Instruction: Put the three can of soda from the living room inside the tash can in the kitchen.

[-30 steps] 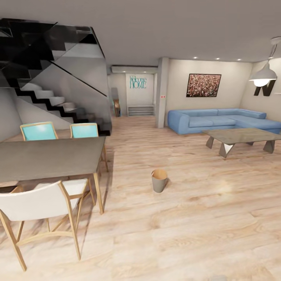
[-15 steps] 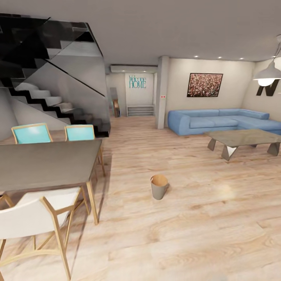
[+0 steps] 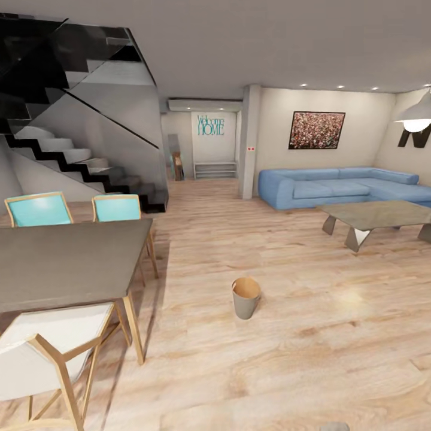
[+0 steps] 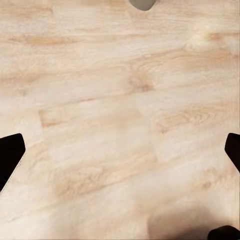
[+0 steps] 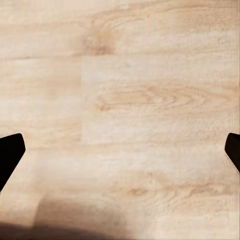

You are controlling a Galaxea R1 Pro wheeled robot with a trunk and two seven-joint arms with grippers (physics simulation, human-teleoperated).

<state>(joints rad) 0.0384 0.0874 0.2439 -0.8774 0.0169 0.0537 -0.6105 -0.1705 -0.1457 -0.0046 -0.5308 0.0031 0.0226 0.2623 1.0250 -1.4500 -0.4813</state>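
Note:
The trash can, pale grey outside and brown-orange inside, stands upright on the pale wood floor a few steps ahead of me, between the dining table and the coffee table. Its grey side just enters the left wrist view. The soda cans are out of view. My left gripper hangs open over bare floor, its dark fingertips far apart with nothing between them. The right gripper is open too, over bare floorboards.
A dark-topped dining table stands at the left, with a white chair in front and two teal chairs behind. The coffee table and blue sofa are at the right. Black stairs rise at the back left.
The whole head view has shifted, so the camera moved: the dining table slid left and lower, and the trash can sits a little lower in the picture. Nothing itself moved.

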